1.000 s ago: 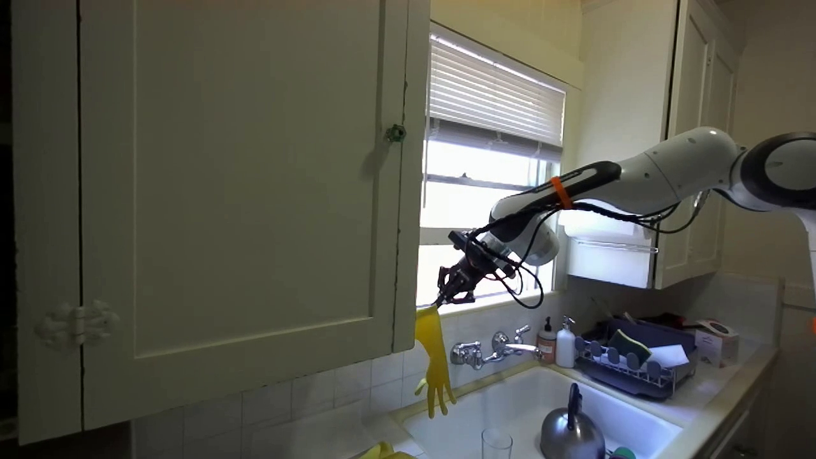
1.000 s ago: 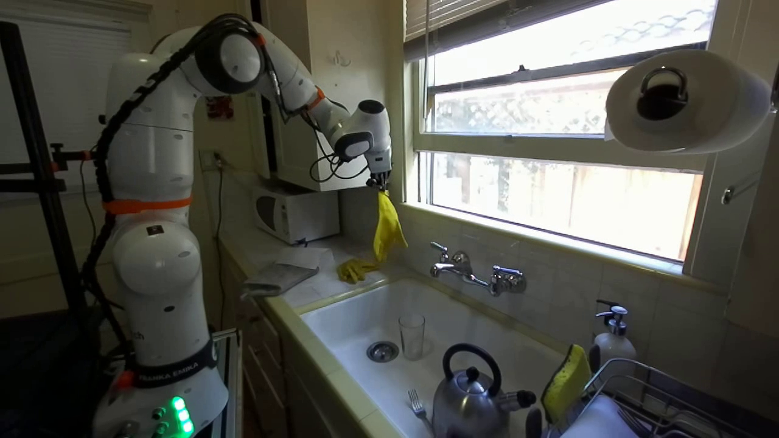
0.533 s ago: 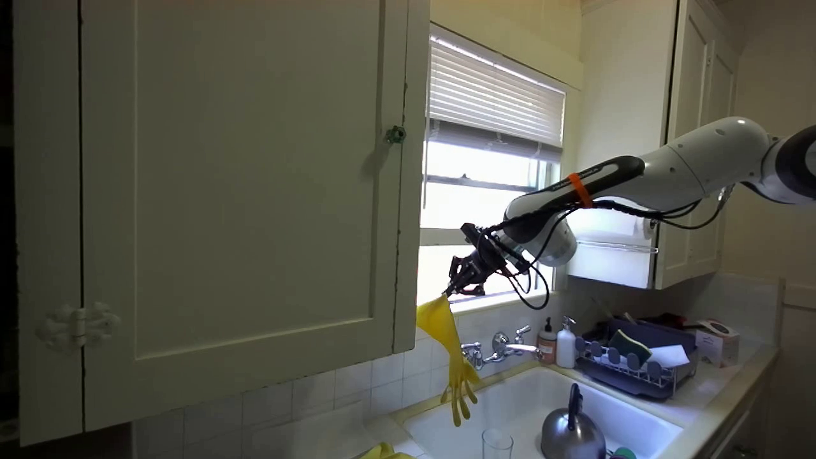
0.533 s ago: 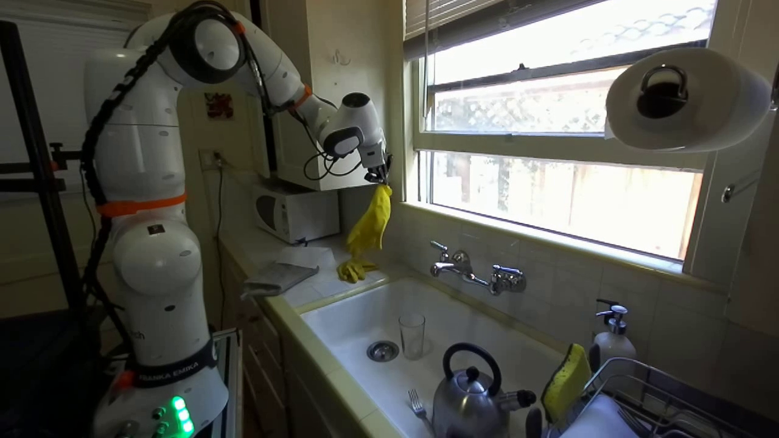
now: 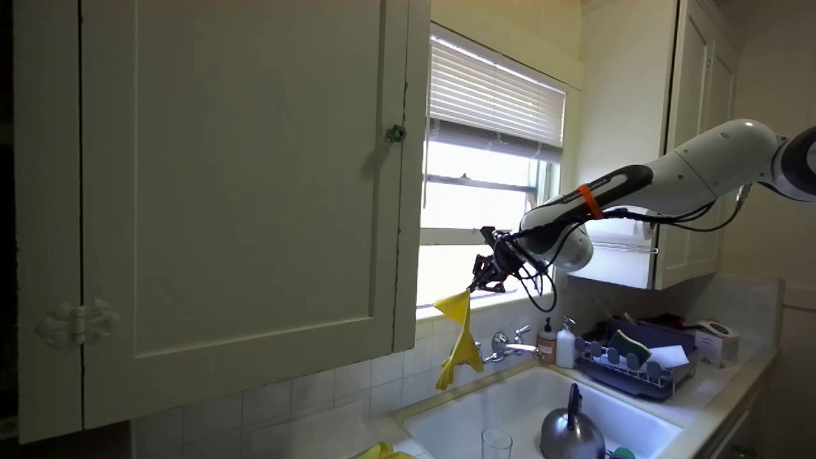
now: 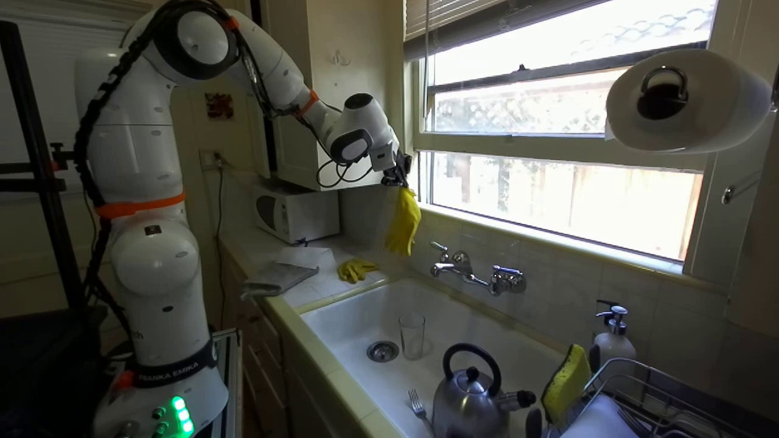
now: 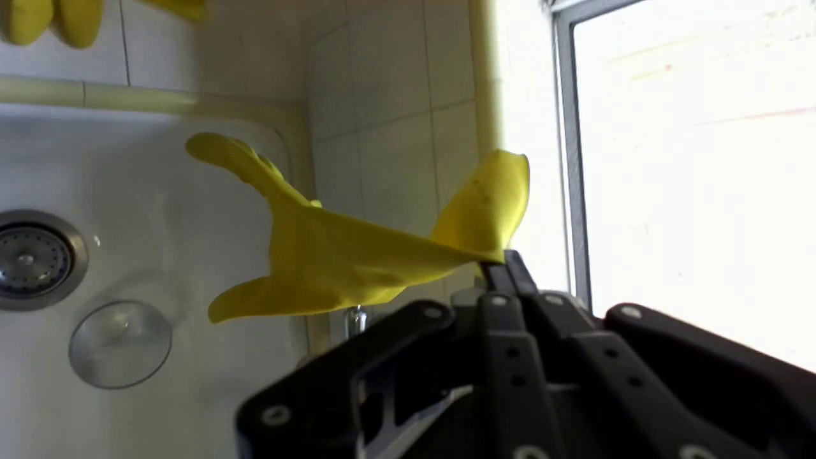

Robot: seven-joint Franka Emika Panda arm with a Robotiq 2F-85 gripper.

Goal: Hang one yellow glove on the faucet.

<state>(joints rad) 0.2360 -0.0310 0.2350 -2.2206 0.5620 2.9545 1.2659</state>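
One white arm [image 6: 137, 155] rises beside the counter [image 6: 307, 294] and reaches toward the window [image 6: 566, 146], its wrist tilted down. The counter is pale and tiled, with a white sink [image 6: 377, 319] set into it below the window. A microwave [image 6: 304, 216] stands off one end of the sink, a dish rack [image 5: 628, 386] by the opposite end. In the sink a steel kettle [image 6: 471, 398] with a black handle stands upright. The chrome faucet [image 6: 478, 279] is fixed to the tiled wall [image 6: 566, 298] above the sink. The yellow glove [image 6: 404, 222] hangs limp in the air near the faucet, cuff up and fingers down; in an exterior view a gap shows between the two. A crumpled glove [image 6: 354, 271], also yellow, lies on the counter near the sink's corner. The gripper [image 7: 508, 268] is narrow, its fingertips pinched together on the cuff's edge, holding the glove by it. Smaller still, a clear glass [image 6: 412, 337] stands upright in the sink just beside the drain [image 6: 383, 351], and a fork [image 6: 419, 407] lies beside the kettle.
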